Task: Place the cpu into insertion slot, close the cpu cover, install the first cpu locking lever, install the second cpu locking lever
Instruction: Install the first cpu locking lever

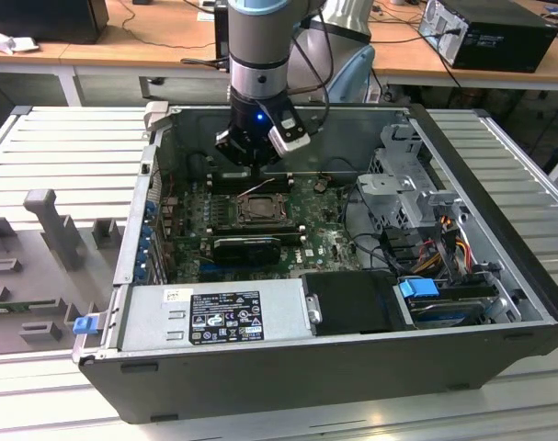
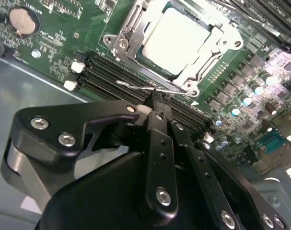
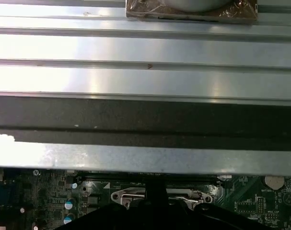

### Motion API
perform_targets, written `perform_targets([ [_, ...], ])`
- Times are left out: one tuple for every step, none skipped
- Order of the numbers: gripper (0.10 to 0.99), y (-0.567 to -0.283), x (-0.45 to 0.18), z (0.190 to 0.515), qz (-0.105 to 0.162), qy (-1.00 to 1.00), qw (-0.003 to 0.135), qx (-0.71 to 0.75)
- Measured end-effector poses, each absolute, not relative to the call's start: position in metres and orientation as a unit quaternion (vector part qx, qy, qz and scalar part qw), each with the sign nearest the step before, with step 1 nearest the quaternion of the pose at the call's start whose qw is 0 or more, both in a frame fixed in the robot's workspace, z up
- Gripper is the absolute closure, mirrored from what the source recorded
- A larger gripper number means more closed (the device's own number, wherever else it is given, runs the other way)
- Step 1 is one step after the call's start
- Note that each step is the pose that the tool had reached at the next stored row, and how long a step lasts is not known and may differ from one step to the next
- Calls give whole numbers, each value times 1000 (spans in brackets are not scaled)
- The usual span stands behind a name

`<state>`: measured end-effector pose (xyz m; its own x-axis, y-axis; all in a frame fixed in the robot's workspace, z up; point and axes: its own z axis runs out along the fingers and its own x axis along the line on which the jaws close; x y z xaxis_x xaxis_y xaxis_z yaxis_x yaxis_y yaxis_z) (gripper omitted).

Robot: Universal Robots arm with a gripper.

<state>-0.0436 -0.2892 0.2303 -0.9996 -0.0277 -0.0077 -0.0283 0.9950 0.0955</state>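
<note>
- Black gripper [image 2: 157, 106], fingers pinched together on a thin wire locking lever [image 2: 138, 86], mid-frame in the second wrist view.
- Dull silver-grey square cpu [image 2: 176, 38] seated in socket, upper centre; silvery metal frame cpu cover [image 2: 131, 28] down around it.

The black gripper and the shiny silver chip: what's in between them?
In the second wrist view, a thin wire lever and black memory slots lie between the black gripper and the silver-grey square cpu.

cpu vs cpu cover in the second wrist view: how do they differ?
The cpu is a solid, dull, pale-grey square; the cpu cover is a shinier metal frame with a square opening. The cpu sits inside that opening, and the cpu cover lies around it, closed down over its edges. The cpu's top is plain, while the cpu cover carries screws and tabs. Both lie flat in the socket on the green motherboard.
</note>
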Motion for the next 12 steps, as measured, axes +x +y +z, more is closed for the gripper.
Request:
perform_targets([
  [980,-289,-43,230,48,999,3,-14],
  [980,-288,-41,229,48,999,3,-15],
  [980,-288,-40,228,48,999,3,-15],
  [980,-287,-37,227,48,999,3,-15],
  [980,-286,-36,227,48,999,3,-15],
  [980,-286,-34,226,48,999,3,-15],
  [980,-285,-33,225,48,999,3,-15],
  [980,-285,-32,224,48,999,3,-15],
  [980,-284,-30,221,48,999,3,-15],
  [980,-284,-29,220,48,999,3,-15],
  [980,-284,-29,219,48,999,3,-16],
  [980,-284,-28,217,48,999,3,-16],
])
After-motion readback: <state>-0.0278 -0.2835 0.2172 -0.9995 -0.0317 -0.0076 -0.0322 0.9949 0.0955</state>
